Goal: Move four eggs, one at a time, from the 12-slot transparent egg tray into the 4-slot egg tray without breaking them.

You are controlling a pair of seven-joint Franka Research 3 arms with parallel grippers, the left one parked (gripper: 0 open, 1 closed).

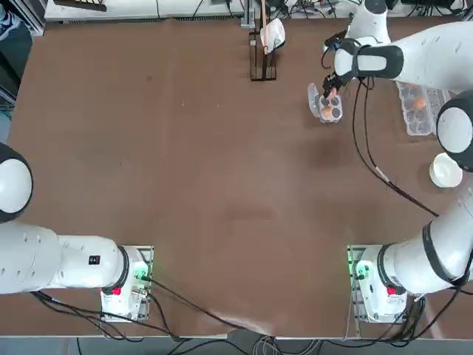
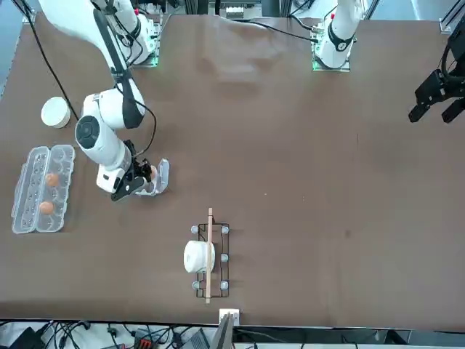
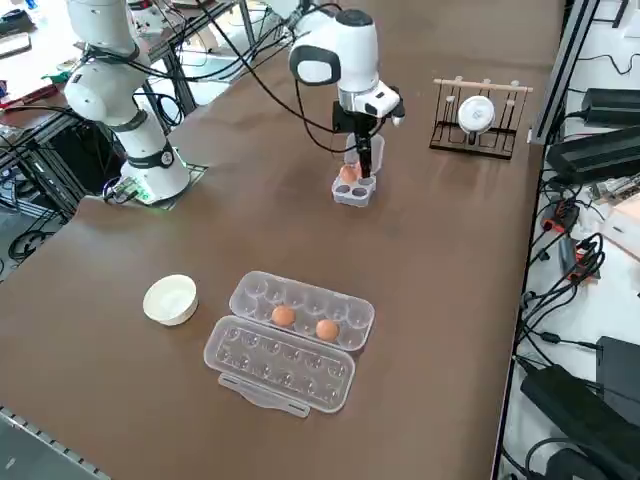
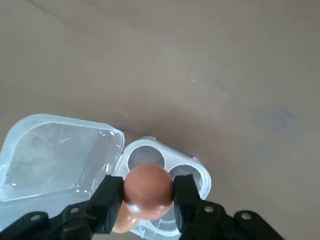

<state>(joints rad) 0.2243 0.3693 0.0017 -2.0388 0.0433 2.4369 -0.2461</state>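
Closest to us, in the wrist view, our right pincer is pinching an orange-brown egg between its two black fingers. Just beneath that egg sits the 4-slot egg tray, its lid flap standing open beside the cups. A second egg shows partly behind the held one, low in the tray (we cannot tell which cup it fills). Two cups on the side away from the fingers look bare.

From the right side, the pincer points straight down over the small tray, with one egg visible in it.

Nearer that camera lies the 12-slot transparent egg tray, opened out, with two eggs, an empty cup between them, in one row of its cup half. A small round white bowl stands just beside it on the brown table.

Overhead, the long tray lies well apart from the small one, to its right, the bowl nearer the arm's base.

Farthest off, near the table's far edge, stands a dark wire rack with a wooden bar and a white roll.
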